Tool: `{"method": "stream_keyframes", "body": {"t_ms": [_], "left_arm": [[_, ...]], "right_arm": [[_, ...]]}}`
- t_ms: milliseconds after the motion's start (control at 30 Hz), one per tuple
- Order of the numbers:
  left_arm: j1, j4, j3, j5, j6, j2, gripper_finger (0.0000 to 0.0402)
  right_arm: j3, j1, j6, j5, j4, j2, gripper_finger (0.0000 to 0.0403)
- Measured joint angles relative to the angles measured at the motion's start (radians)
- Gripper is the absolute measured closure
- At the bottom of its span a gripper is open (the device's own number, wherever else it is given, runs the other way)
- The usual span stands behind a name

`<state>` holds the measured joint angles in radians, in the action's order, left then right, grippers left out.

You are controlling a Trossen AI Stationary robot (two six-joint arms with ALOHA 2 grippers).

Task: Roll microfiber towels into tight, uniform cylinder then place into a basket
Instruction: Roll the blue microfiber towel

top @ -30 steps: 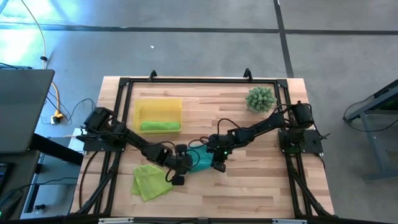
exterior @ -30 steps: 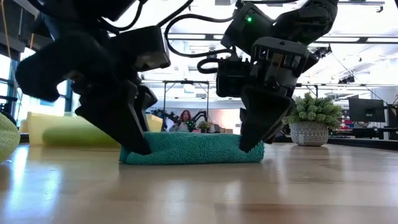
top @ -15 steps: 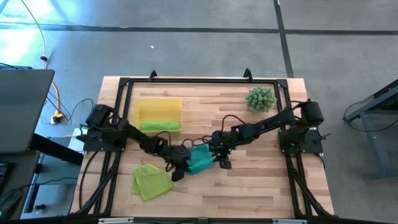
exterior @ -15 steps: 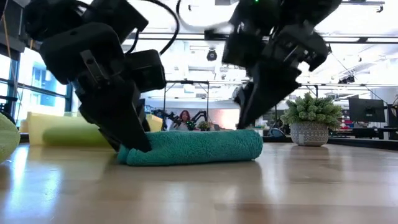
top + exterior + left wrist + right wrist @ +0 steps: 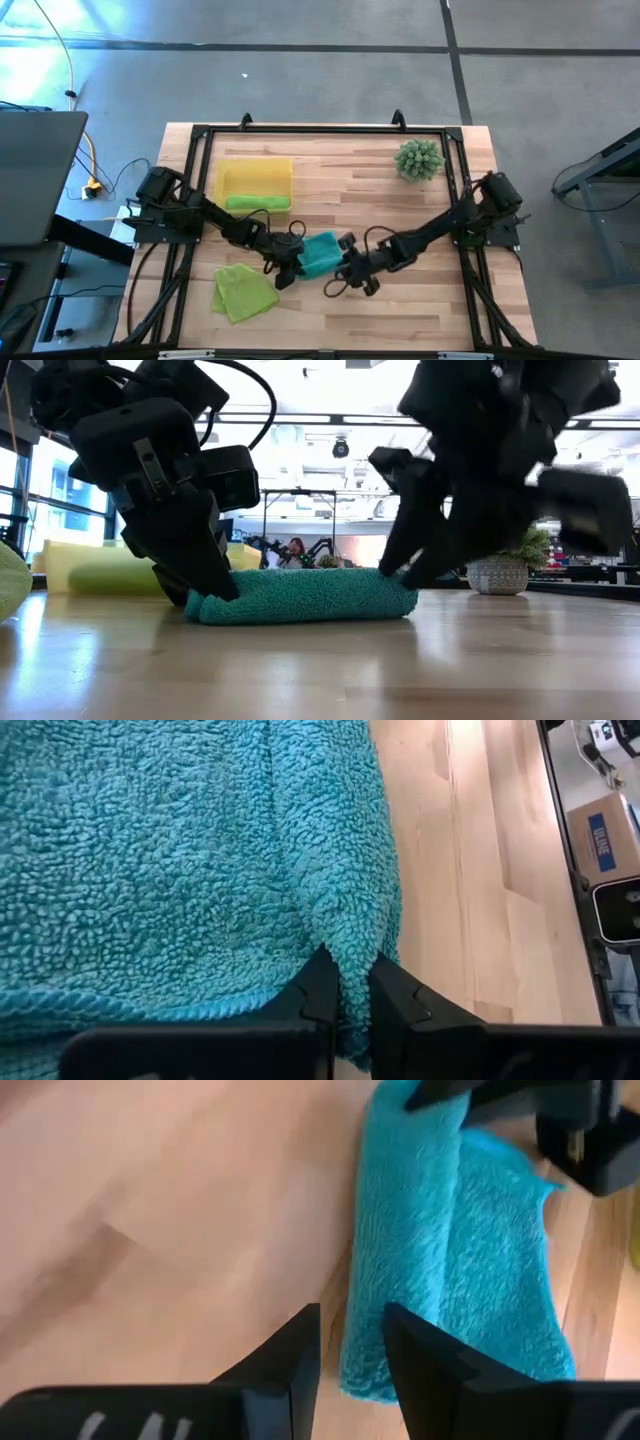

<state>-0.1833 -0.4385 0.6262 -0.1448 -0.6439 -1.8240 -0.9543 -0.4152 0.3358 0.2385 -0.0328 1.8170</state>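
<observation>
Basket (image 5: 255, 176): rolled green towel (image 5: 257, 203) inside | teal towel (image 5: 318, 254): on table

From overhead, my left gripper (image 5: 283, 268) covers one end of the teal towel (image 5: 320, 254), so I can't see that edge. In the low view the right gripper (image 5: 420, 565) is smeared with blur and I can't make out its fingers there. The lime towel (image 5: 8, 582) is cut off by that picture's edge, and the yellow basket (image 5: 80, 556) sits half hidden behind the left arm. The left wrist view crops the teal towel on three sides.
</observation>
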Motion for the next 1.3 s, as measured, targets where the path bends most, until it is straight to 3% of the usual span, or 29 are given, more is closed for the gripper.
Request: {"method": "stream_keyframes", "body": {"t_ms": [167,467,833,1300], "left_arm": [[0.000,-0.009,-0.001,0.004,-0.009,-0.001,0.0385],[0.000,-0.022,-0.003,0.006,-0.014,-0.002,0.0385],[0.000,-0.022,-0.003,0.004,-0.010,-0.002,0.0385],[-0.001,-0.026,-0.004,-0.001,0.042,0.005,0.0368]], "right_arm": [[0.000,-0.006,-0.020,0.153,0.009,0.036,0.0300],[0.000,0.014,-0.017,0.128,0.036,0.054,0.0293],[0.000,0.058,-0.071,0.055,0.075,0.055,0.0221],[-0.003,0.146,-0.100,-0.058,0.079,0.092,0.0282]]}}
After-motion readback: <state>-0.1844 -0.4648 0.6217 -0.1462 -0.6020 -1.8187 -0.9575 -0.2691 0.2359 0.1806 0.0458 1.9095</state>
